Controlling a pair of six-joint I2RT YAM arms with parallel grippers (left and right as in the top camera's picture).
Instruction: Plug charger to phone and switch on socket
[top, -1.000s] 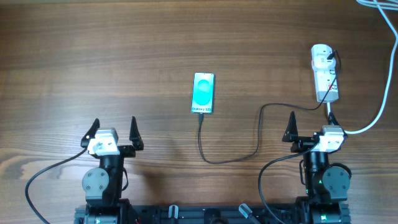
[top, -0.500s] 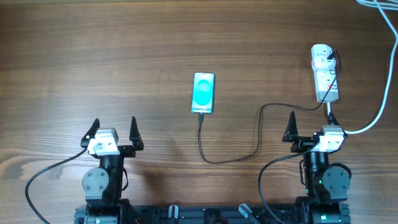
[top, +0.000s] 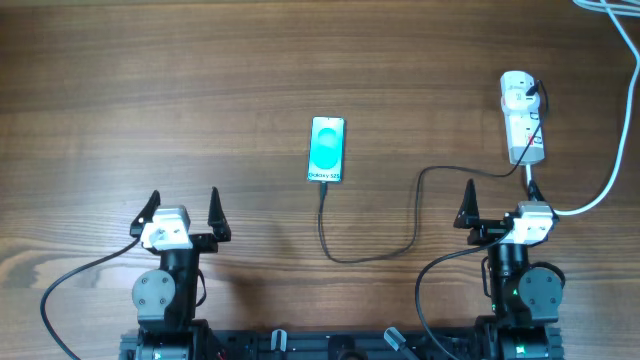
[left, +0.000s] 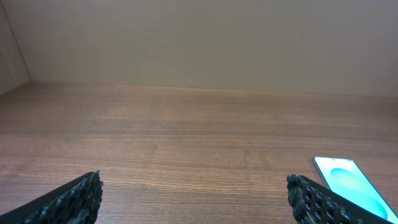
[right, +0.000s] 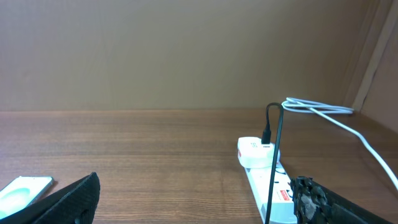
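With both sets of jaws wide apart, I judge the charger (top: 417, 205) limp and light, best pinched at its stiff tip beside the slippery phone (top: 327, 149).

Matt wood-grain table (top: 200, 80), glossy-screened phone (top: 327, 148), smooth white plastic socket (top: 521, 130), matt black charger (top: 418, 205)

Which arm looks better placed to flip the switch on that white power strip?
Probably the right. The socket lies just ahead of the open right tool; the left tool sits far off, on the other side of the phone.
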